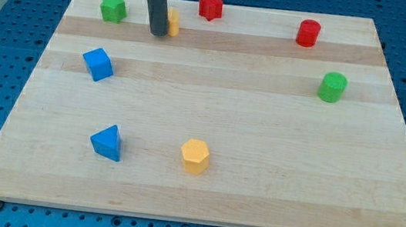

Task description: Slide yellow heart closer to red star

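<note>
Blue pegboard shows all around the big wooden tabletop (262,136). My end effector is only a dark rod, so it has no parts to spread or pinch. My tip (158,34) sits near the upper left of the frame, touching the left side of the yellow heart (173,22), which is mostly hidden behind the rod. Just to the upper right of the heart is the red star (211,6). They are near but not touching, so I think the job is mostly done, with a small push left. Elsewhere sit a green star (113,8), red cylinder (307,33), green cylinder (332,87), blue cube (98,63), blue triangle (107,142) and yellow hexagon (195,156).
</note>
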Motion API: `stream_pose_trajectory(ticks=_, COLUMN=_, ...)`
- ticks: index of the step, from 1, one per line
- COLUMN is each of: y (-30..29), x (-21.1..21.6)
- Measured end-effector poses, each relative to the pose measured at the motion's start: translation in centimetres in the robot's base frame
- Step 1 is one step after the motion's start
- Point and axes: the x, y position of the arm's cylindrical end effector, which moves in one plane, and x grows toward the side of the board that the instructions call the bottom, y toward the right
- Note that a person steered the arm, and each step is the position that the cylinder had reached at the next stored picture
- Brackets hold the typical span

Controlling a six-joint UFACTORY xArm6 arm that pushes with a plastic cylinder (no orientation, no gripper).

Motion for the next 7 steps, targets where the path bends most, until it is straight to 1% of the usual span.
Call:
stream_pose_trajectory(ticks=1, y=-2.1, x=0.0)
stream_pose_trajectory(ticks=2, y=-1.2, x=-0.3)
stream_pose_trajectory(ticks=4, y=-0.8, x=-2.5)
stream_pose_trajectory(ticks=7, y=1.9, x=-2.8)
